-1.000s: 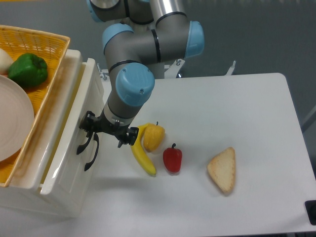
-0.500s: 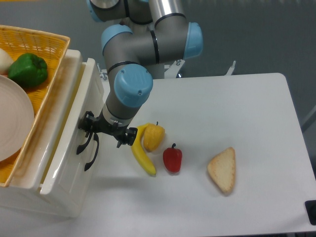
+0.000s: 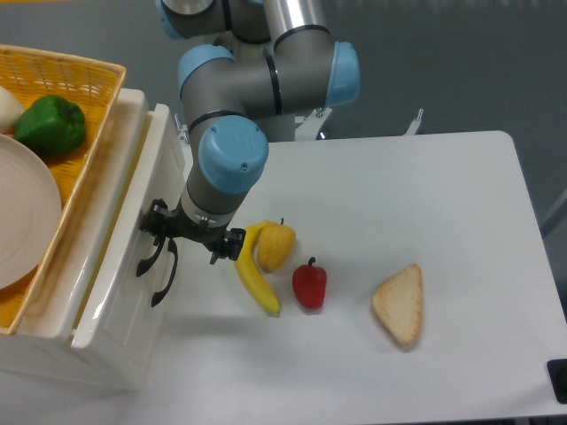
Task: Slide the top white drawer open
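The top white drawer sits at 9 o'clock on the counter, its front tilted toward the camera with a curved black handle near its middle. The gripper is at that handle, its black body pressed close to the drawer front; the jaws are apart, not clamped on the handle. Behind the drawer, a yellow basket holds a green pepper and a plate. At 6 o'clock lie a banana, a yellow fruit touching it, a red pepper, and a bread slice at 4 o'clock.
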Tool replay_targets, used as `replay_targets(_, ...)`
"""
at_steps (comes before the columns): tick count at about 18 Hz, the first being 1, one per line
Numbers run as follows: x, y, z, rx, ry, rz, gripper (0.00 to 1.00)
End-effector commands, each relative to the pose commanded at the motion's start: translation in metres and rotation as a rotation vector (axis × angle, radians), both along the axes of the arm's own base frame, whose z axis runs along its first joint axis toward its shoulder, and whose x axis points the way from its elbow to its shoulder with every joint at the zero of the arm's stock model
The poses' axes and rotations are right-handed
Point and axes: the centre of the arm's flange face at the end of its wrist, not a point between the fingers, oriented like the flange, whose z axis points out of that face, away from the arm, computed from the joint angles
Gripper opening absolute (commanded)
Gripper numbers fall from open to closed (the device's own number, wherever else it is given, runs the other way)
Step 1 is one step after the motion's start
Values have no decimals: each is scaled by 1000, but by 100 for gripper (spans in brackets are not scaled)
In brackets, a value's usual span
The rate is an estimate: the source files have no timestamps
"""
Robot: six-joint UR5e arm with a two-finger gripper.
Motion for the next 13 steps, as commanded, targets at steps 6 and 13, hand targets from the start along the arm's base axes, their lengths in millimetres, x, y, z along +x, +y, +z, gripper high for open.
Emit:
replay_targets(6,-1,-1,4,9,8,-6,100)
replay_targets(13,-4,-2,4,4,22,-4,100)
